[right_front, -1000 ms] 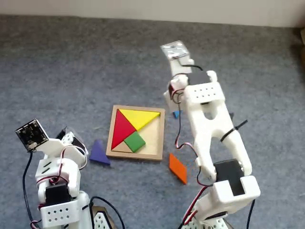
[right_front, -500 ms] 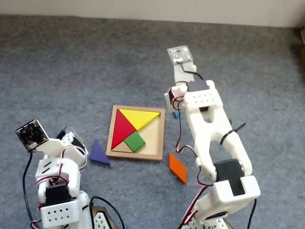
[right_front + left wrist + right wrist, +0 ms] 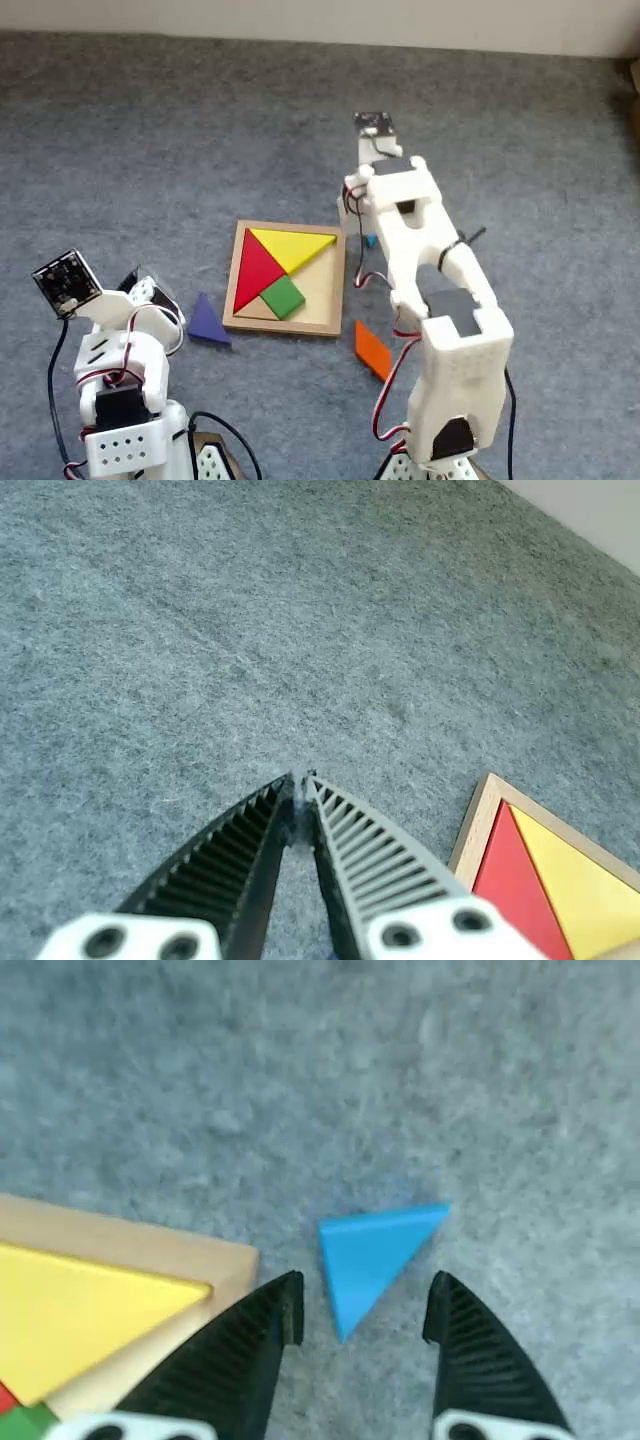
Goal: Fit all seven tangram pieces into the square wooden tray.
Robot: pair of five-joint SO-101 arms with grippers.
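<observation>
The square wooden tray (image 3: 335, 290) lies mid-carpet holding a yellow triangle (image 3: 295, 246), a red triangle (image 3: 256, 272) and a green square (image 3: 284, 296). A small light-blue triangle (image 3: 372, 1250) lies on the carpet just off the tray's corner (image 3: 215, 1260); my right gripper (image 3: 362, 1305) is open right over it, one finger on each side. A sliver of this blue triangle (image 3: 370, 240) peeks out under the right arm. A purple triangle (image 3: 207, 320) lies left of the tray and an orange parallelogram (image 3: 373, 351) to its lower right. My left gripper (image 3: 301, 778) is shut over bare carpet near the tray (image 3: 478, 820).
Grey carpet (image 3: 150, 150) covers the whole work area. A pale wall strip (image 3: 300, 20) runs along the far edge. The right arm (image 3: 430, 270) stretches over the ground right of the tray, and the left arm's base (image 3: 120, 400) sits at the lower left.
The right arm has swung and lowered toward the light-blue triangle by the tray's right side, with its wrist now pointing down. The left arm and all pieces have stayed put.
</observation>
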